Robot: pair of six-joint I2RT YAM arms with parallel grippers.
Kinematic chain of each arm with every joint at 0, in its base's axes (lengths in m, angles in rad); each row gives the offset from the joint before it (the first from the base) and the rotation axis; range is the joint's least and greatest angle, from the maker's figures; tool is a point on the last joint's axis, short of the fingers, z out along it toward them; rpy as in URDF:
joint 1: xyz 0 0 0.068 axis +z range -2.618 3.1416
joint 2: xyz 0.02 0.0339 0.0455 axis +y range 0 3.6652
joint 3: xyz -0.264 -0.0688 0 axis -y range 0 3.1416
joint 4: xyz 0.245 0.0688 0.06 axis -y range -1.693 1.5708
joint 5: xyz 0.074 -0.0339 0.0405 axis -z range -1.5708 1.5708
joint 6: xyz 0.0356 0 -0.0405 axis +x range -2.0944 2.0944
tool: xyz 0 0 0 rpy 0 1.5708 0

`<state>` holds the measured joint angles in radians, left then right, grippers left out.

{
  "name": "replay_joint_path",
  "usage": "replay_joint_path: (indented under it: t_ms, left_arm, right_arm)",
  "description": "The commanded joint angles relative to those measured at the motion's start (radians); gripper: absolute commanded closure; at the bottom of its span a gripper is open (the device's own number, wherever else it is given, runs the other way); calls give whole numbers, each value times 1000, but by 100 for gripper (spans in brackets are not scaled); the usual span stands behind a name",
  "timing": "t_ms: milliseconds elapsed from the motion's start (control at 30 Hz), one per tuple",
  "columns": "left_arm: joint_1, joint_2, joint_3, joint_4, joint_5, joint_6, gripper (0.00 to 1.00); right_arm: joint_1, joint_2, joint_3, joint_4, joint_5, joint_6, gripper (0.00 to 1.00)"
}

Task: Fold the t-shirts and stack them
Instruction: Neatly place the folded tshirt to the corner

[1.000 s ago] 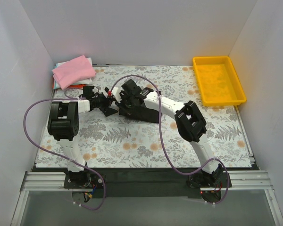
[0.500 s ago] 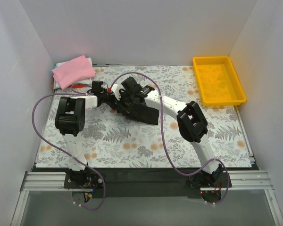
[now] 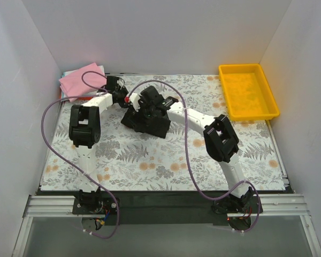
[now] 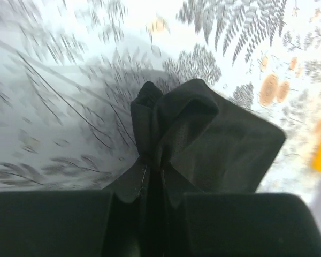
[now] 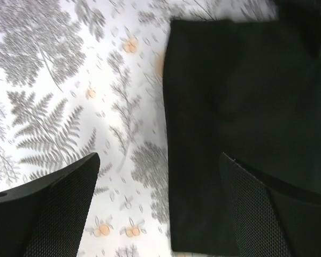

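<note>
My left pincer (image 4: pixel 150 184) is clamped tight on a bunched fold of the black t-shirt (image 4: pixel 219 144), mid-table on the leaf-patterned cloth (image 4: pixel 53 107). My right pincer (image 5: pixel 158 160) gapes wide above the shirt's flat part, holding nothing. Farther off, the pink t-shirt (image 3: pixel 83 79) tops the far-left pile, and the yellow tray (image 3: pixel 246 91) sits far right.

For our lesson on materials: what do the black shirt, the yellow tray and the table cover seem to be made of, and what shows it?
The black shirt looks like soft, matte knit cloth: it bunches into loose folds. The yellow tray is probably moulded plastic: smooth, even colour, stiff raised rim. The table cover lies flat with a printed fern pattern; whether cloth or vinyl, I cannot tell.
</note>
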<state>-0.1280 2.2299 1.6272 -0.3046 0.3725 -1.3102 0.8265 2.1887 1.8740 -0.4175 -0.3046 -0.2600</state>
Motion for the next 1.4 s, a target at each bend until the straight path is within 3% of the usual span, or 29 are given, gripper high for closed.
replay_joint_path:
  t_ms: [0,200,433,833,1367]
  left_arm:
    - [14,-9,130,-149,-174,302,100]
    - [37,42,312,-172,-317,556,100]
    - [65,28,381,-9,-412,741,100]
    - [110,-21,450,174,-434,870,100]
    - [217,-145,407,234,-310,927,100]
  right_arm:
    - [-64,-136,-71,48,82,24,2]
    - [-141,-234,-220,82,90,15,2]
    - [-164,-288,-311,86,98,11,2]
    - [-165,-290,-328,86,94,24,2]
    - [-165,-257,-294,86,59,44,2]
